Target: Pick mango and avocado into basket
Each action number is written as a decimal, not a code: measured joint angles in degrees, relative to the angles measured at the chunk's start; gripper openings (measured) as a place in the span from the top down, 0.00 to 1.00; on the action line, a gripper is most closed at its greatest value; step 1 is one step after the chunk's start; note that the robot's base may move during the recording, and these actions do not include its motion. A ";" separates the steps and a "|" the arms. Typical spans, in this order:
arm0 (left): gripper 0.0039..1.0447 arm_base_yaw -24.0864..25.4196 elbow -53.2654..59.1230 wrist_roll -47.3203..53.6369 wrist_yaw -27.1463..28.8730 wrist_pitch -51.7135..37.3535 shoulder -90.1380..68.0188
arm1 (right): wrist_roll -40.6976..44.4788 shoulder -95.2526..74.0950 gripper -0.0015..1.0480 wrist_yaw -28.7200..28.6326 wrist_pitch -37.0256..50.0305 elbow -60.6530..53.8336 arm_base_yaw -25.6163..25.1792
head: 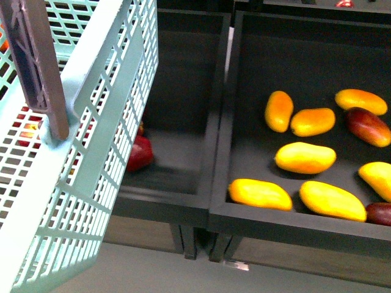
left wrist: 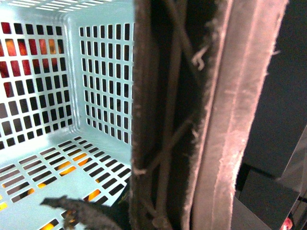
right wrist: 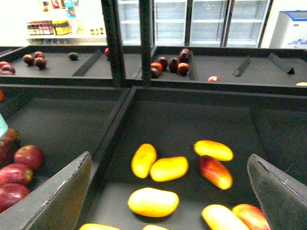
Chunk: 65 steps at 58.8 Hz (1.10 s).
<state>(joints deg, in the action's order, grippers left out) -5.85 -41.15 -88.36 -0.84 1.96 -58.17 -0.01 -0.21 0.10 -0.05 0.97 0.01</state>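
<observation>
Teal plastic filled the left of the front view: the basket hung tilted over the left bin, above the dark red fruits near that bin's front edge. One brown handle ran up across its slotted side. In the left wrist view the same handle stood so close that it filled much of the view. The left gripper was clamped on it.

The right gripper hovered over the right bin with its two dark fingers spread wide and nothing between them. The mango, bright yellow, lay near the middle of that bin among other yellow fruits, two of them along the front edge.

In a bin at the far back, a small dark-green fruit that looked like the avocado sat well apart from the gripper.
</observation>
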 joint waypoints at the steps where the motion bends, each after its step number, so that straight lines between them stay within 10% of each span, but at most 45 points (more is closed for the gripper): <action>1: 0.85 0.00 0.00 0.00 0.00 0.00 0.00 | 0.00 0.04 0.08 -0.07 0.00 0.00 0.00; 36: 0.85 0.59 0.00 1.03 1.79 0.00 0.02 | 0.00 0.00 0.08 -0.39 -0.02 -0.02 -0.07; 65: 0.85 -7.96 -22.29 27.28 -11.78 4.42 -25.73 | 0.00 0.00 0.08 -0.11 -0.02 -0.02 -0.07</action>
<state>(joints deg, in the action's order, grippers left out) -13.80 -63.44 -61.08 -12.62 6.37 -83.90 -0.01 -0.21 -0.01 -0.08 0.95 -0.05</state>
